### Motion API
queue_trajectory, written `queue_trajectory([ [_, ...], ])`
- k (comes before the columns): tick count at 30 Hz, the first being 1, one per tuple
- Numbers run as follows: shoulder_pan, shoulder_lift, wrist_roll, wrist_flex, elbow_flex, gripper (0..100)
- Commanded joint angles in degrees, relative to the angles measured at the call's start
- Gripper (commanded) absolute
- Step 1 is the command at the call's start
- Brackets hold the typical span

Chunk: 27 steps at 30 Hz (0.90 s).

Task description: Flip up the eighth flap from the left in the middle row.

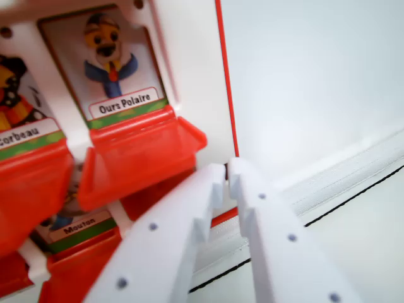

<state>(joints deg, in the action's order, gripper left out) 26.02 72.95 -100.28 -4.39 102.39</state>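
Evidently the approach/contact step is in hand; the white gripper (226,180) has its two jaws nearly together, only a thin slit between them, holding nothing; its tips sit just at the right edge of the game board (196,63), close beside the red flap (136,161) under the "Ours Polaire" card (117,60).

That flap is the rightmost one visible on the board, so prob. the target, tho the frame shows too little of the row to count to eight; it looks tilted outward, card above it in full view, so whether it counts as up or down I can't tell for sure.

Next move, as I judge it: get a jaw tip under or behind the flap's lower lip, then a short lift w/ wrist rotation; approach from the side w/o catching the neighbour flap (28,189) at the wrist view's left.

Readable writing: "Ours Polaire" on the bear card; "Corbeau" (22,136), partly cut off at the frame edge; "Mouton" (79,226) on the lower card; no brand visible.
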Motion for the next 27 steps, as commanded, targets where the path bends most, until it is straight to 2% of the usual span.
queue_trajectory([
  [1,-1.6,0.6,0.4,-1.6,-8.3,0],
  [13,-2.6,-3.1,2.5,-0.4,-17.1,0],
  [22,-3.0,-4.6,5.9,-3.9,-17.1,0],
  [27,-3.1,-4.8,5.9,-5.5,-16.3,0],
])
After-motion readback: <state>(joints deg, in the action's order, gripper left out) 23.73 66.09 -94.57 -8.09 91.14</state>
